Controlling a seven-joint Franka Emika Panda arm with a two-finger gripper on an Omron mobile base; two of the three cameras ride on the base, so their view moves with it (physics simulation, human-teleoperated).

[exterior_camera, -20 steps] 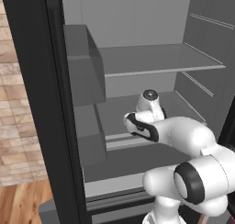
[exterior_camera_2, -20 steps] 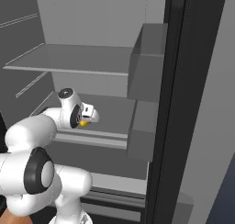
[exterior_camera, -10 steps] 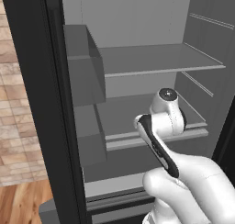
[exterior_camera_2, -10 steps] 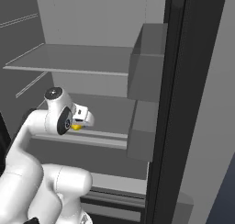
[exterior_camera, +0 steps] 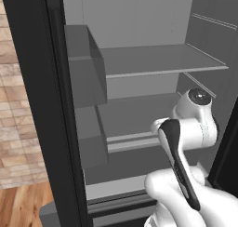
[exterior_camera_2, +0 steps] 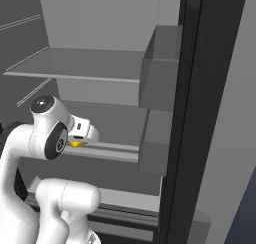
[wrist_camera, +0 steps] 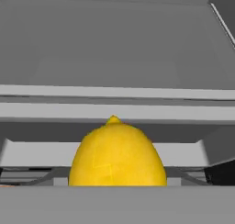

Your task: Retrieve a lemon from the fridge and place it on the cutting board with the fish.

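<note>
Yellow lemon (wrist_camera: 117, 153) sits gripped in the claw (exterior_camera_2: 80, 140), just off the fridge (exterior_camera: 153, 63) shelf. Swinging out too fast could clip the door bin and knock it loose.

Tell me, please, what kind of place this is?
Probably a simulated kitchen, seen at an open fridge: grey inner shelves, a lemon, and a brick wall above wooden flooring beside it.

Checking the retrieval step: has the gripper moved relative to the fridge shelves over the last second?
Yes. In the right base view the gripper, with the lemon at its tips, has drawn back from the door bin, out toward the shelf front.
</note>
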